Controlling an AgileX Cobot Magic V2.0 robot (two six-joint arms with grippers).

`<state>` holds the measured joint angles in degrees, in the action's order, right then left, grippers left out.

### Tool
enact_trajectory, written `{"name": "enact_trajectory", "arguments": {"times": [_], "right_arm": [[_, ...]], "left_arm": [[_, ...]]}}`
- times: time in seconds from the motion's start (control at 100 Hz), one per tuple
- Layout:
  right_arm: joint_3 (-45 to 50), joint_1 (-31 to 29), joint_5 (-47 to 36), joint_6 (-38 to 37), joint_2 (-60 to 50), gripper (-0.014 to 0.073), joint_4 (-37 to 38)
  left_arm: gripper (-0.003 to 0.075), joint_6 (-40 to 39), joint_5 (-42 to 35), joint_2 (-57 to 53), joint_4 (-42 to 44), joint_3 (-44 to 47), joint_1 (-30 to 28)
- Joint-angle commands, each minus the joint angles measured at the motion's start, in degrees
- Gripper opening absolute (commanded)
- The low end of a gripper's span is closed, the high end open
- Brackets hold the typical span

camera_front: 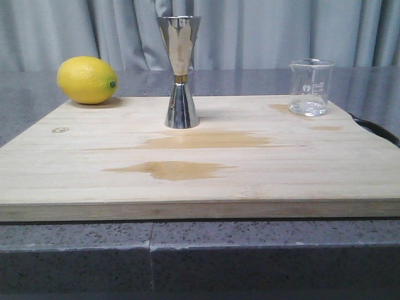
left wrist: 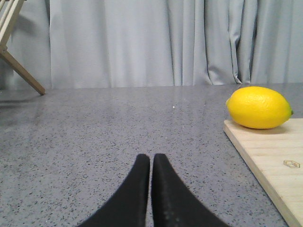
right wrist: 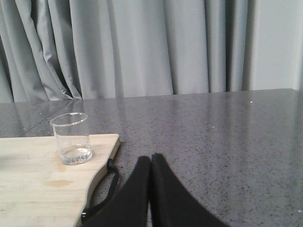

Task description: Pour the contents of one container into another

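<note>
Left gripper (left wrist: pixel 151 163): its two black fingers (left wrist: pixel 137 189) are pressed together along their length, with nothing between them, low over the speckled grey stone countertop (left wrist: pixel 118 137). Beyond and to one side of it lies the corner of the pale wooden cutting board (left wrist: pixel 270 161), on whose far edge rests a yellow oval lemon (left wrist: pixel 258 107).

Right gripper (right wrist: pixel 150 163): its black fingers (right wrist: pixel 168 194) are likewise closed against each other and hold nothing, over the same countertop just off the board's curved corner, where a dark cord loop (right wrist: pixel 110 182) lies.

The small clear glass beaker (right wrist: pixel 72 138) with printed white markings stands upright on the board near that corner, well apart from the right gripper, with a shallow layer of clear liquid at its bottom.

In the front view neither gripper appears. The board (camera_front: pixel 187 181) carries two darker patches at its middle. The shiny steel hourglass-shaped double jigger (camera_front: pixel 180 72) with a gold band at its waist stands upright at the board's rear centre, between the lemon (camera_front: pixel 87 79) at the rear left and the beaker (camera_front: pixel 310 87) at the rear right, touching neither. Grey pleated curtains (camera_front: pixel 262 31) close the background.
</note>
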<state>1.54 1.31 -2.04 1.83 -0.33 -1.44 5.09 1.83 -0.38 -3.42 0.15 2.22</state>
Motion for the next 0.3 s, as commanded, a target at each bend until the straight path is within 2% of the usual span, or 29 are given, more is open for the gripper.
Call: {"name": "enact_trajectory", "arguments": {"times": [0.0,0.29], "right_arm": [[1.0,-0.4,-5.0,0.2,-1.5,-0.0071,0.6],[1.0,-0.4,-5.0,0.2,-1.5,-0.0071,0.6]], "left_arm": [[-0.0019,0.1,-4.7,-1.4,-0.5,0.2,-0.3],[-0.0019,0.1,-4.6,-1.4,-0.5,0.2,0.4]]}}
